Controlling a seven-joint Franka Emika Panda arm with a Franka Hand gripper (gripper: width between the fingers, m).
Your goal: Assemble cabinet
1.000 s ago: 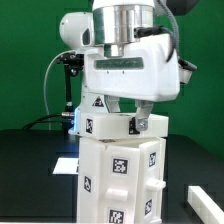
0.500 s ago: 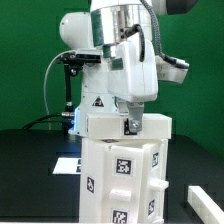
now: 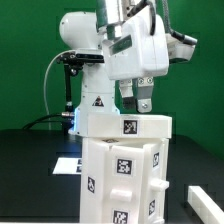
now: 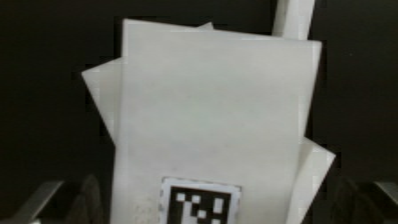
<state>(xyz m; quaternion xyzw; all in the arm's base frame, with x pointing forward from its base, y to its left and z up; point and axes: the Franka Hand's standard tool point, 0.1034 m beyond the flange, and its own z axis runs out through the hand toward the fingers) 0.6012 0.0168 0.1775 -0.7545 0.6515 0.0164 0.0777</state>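
Note:
The cabinet (image 3: pixel 122 170) stands upright in the middle of the exterior view, a white box with black-and-white tags on its front and side. Its top panel (image 3: pixel 125 125) lies flat across it and carries a tag on its front edge. My gripper (image 3: pixel 137 104) hangs just above that panel, open, with nothing between its fingers. In the wrist view the top panel (image 4: pixel 205 110) fills the picture, slightly askew over the body below, with one tag (image 4: pixel 201 203) on it. The gripper (image 4: pixel 210 212) straddles the panel, and its dark fingertips (image 4: pixel 63 203) stand clear of the panel's edges.
The marker board (image 3: pixel 66 165) lies on the black table at the exterior view's left, behind the cabinet. A long white part (image 3: pixel 205 196) lies at the lower right. The arm's base (image 3: pixel 93 105) rises behind the cabinet, before a green backdrop.
The gripper has turned, opened wider and risen off the cabinet's top panel. The panel stays on the cabinet.

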